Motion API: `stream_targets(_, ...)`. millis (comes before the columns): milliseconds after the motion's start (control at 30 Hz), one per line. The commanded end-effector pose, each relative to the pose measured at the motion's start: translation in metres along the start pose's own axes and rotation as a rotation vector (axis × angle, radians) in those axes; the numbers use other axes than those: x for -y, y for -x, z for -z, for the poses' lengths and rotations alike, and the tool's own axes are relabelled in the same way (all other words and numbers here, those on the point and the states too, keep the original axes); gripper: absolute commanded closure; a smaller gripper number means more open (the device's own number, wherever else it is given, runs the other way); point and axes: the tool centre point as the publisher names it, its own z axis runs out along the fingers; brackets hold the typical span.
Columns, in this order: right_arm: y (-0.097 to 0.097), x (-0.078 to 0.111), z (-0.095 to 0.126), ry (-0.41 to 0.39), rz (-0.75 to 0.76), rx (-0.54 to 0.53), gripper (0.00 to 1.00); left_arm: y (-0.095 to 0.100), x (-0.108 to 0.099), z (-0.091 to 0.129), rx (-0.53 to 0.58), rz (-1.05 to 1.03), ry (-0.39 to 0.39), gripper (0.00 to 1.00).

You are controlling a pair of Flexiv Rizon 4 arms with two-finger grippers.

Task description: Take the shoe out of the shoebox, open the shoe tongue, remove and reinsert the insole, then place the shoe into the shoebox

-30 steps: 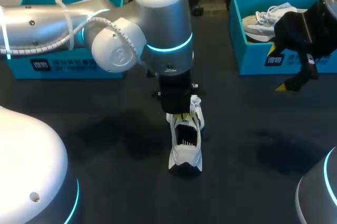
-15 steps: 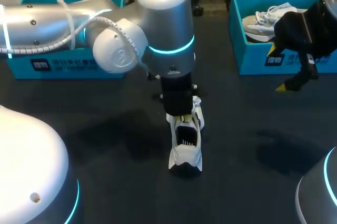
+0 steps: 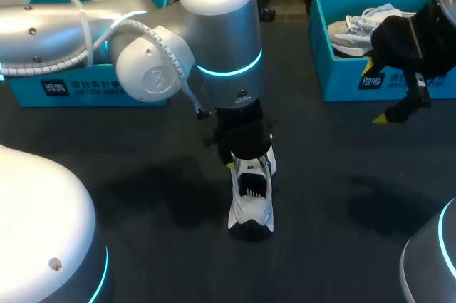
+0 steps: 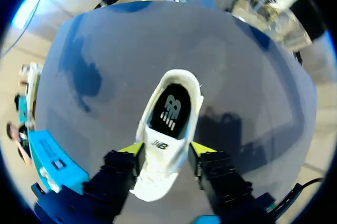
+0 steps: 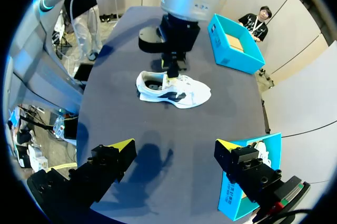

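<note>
The white shoe (image 3: 251, 203) is standing upright on its sole about the middle of the dark tabletop (image 3: 142, 196). Its heel is pointing toward the near edge and its toe toward the far edge. The mouth of the shoe is lying open, and the black insole (image 4: 169, 109) is showing inside it, flat in its place.

The left gripper (image 4: 167, 150) is rising over the laced part of the shoe, just beyond the mouth. Its fingers are standing half open and are still spreading, and the claw is not clasping the shoe. The left arm (image 3: 214, 46) is reaching in from the left edge, and its big silver joint is hanging above the toe and hiding it in the head view.

The right gripper (image 5: 175, 147) is hovering above the tabletop toward the right edge, well apart from the shoe. Its fingers are spread wide and are holding nothing.

At the far left corner a teal shoebox (image 3: 92, 89) is sitting with its lid off. At the far right corner a second teal shoebox (image 3: 342, 75) is sitting, and a pale shoe (image 3: 353, 32) is lying inside it.
</note>
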Motion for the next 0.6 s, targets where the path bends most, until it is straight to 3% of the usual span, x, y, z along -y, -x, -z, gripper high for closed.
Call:
stream_targets(33,0.0022,-0.0012,-0.0014,-0.003,-0.002,-0.004,0.00,-0.0224,0.0077,0.0250,0.032,0.117,0.046,0.00)
stream_targets(500,0.0022,-0.0012,-0.0014,-0.003,-0.002,-0.004,0.00,-0.0224,0.0077,0.0250,0.032,0.117,0.046,0.00)
stream_targets(533,0.0022,-0.0012,-0.0014,-0.003,-0.002,-0.004,0.00,-0.0225,0.0095,0.0265,0.043,0.132,-0.001,0.00)
stream_targets(600,0.0022,-0.0012,-0.0014,-0.003,-0.002,-0.004,0.00,-0.0225,0.0126,0.0262,0.061,0.237,0.002,0.00)
